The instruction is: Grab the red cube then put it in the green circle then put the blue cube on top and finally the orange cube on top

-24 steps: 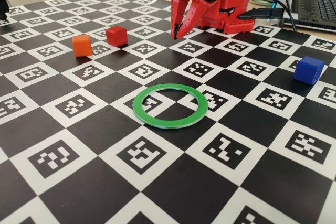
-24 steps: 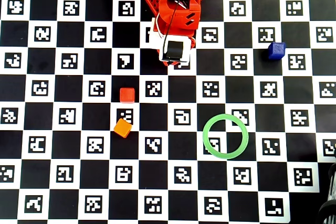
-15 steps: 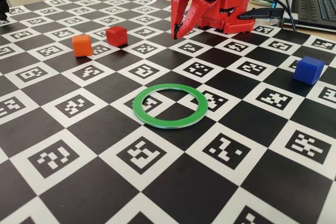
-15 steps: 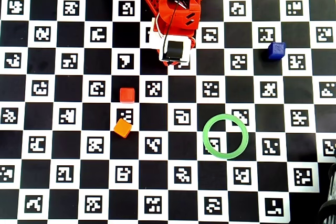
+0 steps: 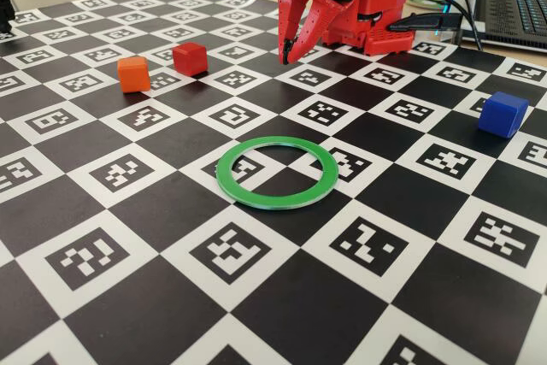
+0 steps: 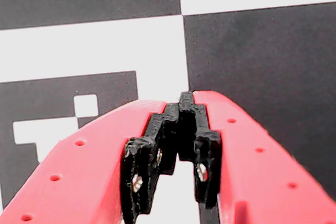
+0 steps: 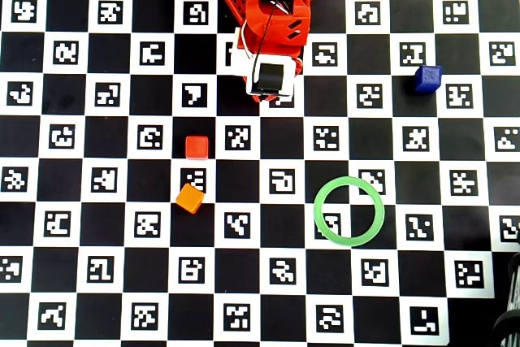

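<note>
The red cube [image 5: 190, 58] [image 7: 196, 147] sits on the marker board, left of the arm in the fixed view. The orange cube [image 5: 133, 73] [image 7: 190, 198] lies just beside it, nearer the camera. Far off on the right edge is the blue cube [image 5: 502, 114] [image 7: 427, 78]. The green circle [image 5: 273, 201] [image 7: 318, 210] lies flat mid-board with nothing inside it. My red gripper [image 5: 287, 55] [image 6: 185, 103] hangs folded close to the arm base, tips pointing down over the board. Its black pads meet, shut on nothing, and no cube appears in the wrist view.
The red arm base [image 5: 376, 14] stands at the board's far edge. Behind it on the right are cables [image 5: 427, 19] and a laptop [image 5: 513, 6]. The checkerboard of black and white marker squares [image 7: 244, 225] covers most of the table.
</note>
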`<state>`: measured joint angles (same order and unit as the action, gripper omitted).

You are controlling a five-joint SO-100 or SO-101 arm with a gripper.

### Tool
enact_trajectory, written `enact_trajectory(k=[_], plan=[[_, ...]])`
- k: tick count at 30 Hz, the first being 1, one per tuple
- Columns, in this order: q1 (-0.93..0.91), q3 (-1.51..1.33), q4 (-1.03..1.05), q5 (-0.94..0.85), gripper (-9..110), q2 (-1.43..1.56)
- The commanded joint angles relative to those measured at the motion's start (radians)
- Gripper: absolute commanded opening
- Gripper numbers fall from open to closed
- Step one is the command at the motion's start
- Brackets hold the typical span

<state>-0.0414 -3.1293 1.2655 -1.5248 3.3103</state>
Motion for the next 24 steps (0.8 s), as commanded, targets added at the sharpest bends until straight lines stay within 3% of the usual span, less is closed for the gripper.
enact_trajectory(k=[1,20,24], plan=[[0.051,-0.04,0.107,-0.003,-6,0.049],[0.184,-0.04,0.1,0.043,-6,0.049],[0.16,-0.018,-0.034,0.127,-6,-0.009]])
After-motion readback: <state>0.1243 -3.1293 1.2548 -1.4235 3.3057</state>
